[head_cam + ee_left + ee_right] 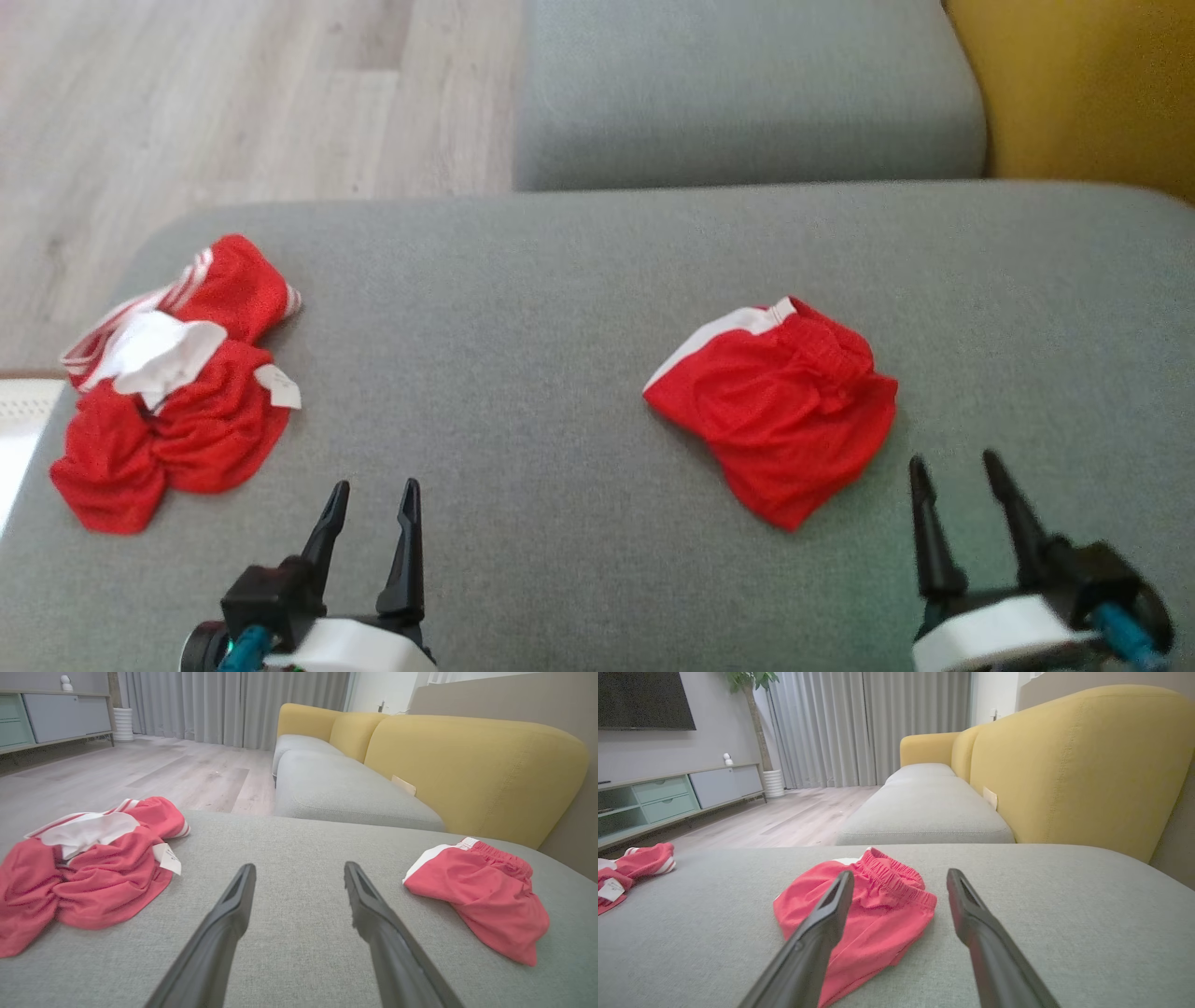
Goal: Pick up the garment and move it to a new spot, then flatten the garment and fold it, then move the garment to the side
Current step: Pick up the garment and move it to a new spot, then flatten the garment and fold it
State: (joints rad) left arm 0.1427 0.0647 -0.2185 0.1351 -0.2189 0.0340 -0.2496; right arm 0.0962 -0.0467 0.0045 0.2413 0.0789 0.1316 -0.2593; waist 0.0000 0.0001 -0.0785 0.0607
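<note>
A crumpled red garment (pixel 177 392) with white trim and a white tag lies bunched at the left end of the grey sofa cushion (pixel 560 308); the left wrist view has it (pixel 93 877) at the left. A second red garment (pixel 780 411), shorts with a white side stripe and elastic waistband, lies in a compact fold to the right. My left gripper (pixel 375 485) stands open and empty over the cushion's near edge, to the right of the crumpled piece (pixel 299 865). My right gripper (pixel 954 457) is open and empty just right of the shorts (pixel 864 914), fingers either side of its edge in the right wrist view (pixel 900 872).
Beyond the cushion lie a second grey seat (pixel 747 93) and the yellow backrest (pixel 1083 84) at the right. Wooden floor (pixel 205 103) drops away past the cushion's far-left edge. A TV cabinet (pixel 677 795) and curtains (pixel 868 723) stand far off.
</note>
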